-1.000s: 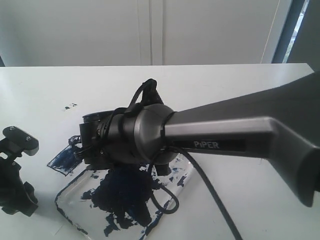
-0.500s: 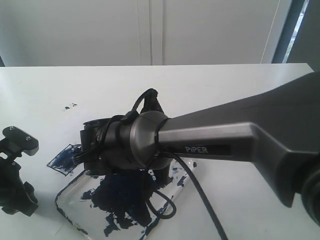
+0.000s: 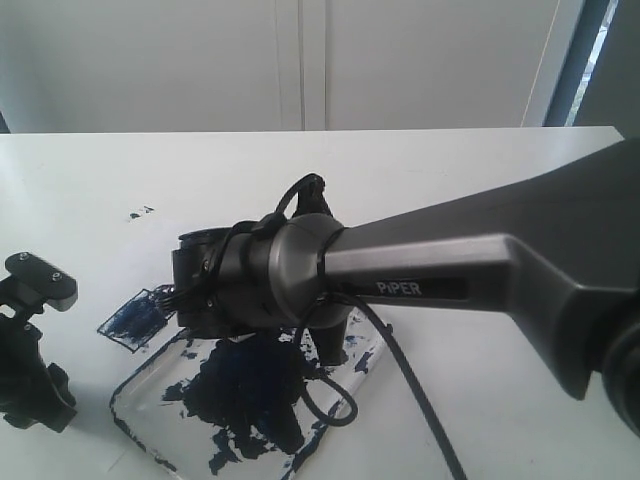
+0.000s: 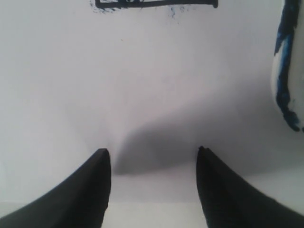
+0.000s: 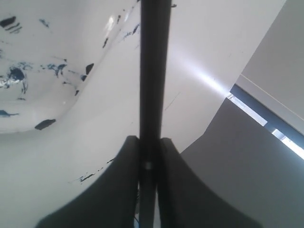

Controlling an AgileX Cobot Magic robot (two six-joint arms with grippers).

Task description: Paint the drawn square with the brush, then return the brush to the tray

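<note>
The right arm (image 3: 450,270) covers part of the drawn square (image 3: 135,322) and tray (image 3: 128,408).

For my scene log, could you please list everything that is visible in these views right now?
table: one, white, under everything.
drawn square: one, black outline streaked blue, on the table just left of the tray in the exterior view.
tray: one, clear with a dark navy paint blot, at the near edge below the right arm.
brush: one, black, held in the right gripper.
paint specks: a few, dark, on the table beyond the square.
cable: one, black, hanging from the arm's wrist over the tray.
right arm: one, grey, reaching in from the right.
right gripper: one, dark, shut on the brush.
left gripper: one, black, open and empty, near the square.
</note>
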